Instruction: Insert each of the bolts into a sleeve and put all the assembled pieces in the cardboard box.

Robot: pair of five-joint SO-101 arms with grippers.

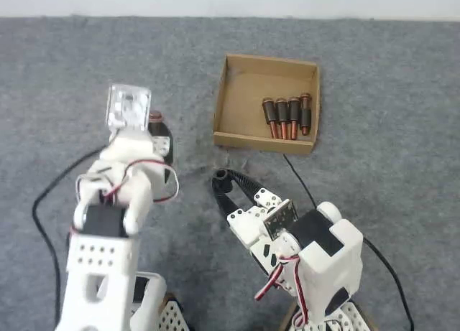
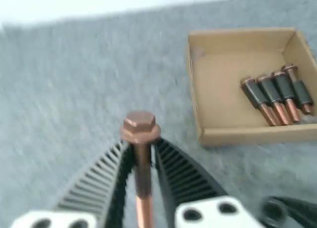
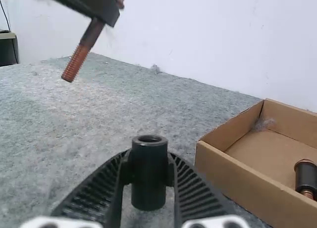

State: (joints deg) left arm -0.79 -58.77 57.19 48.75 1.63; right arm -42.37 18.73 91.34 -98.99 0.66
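Copper bolt, clamped in left fingers, hangs tilted thread-down above and to one side of the sleeve, held upright bore-up by right fingers, box just beside the sleeve.

Threaded tip of the bolt, cut off at the edge.
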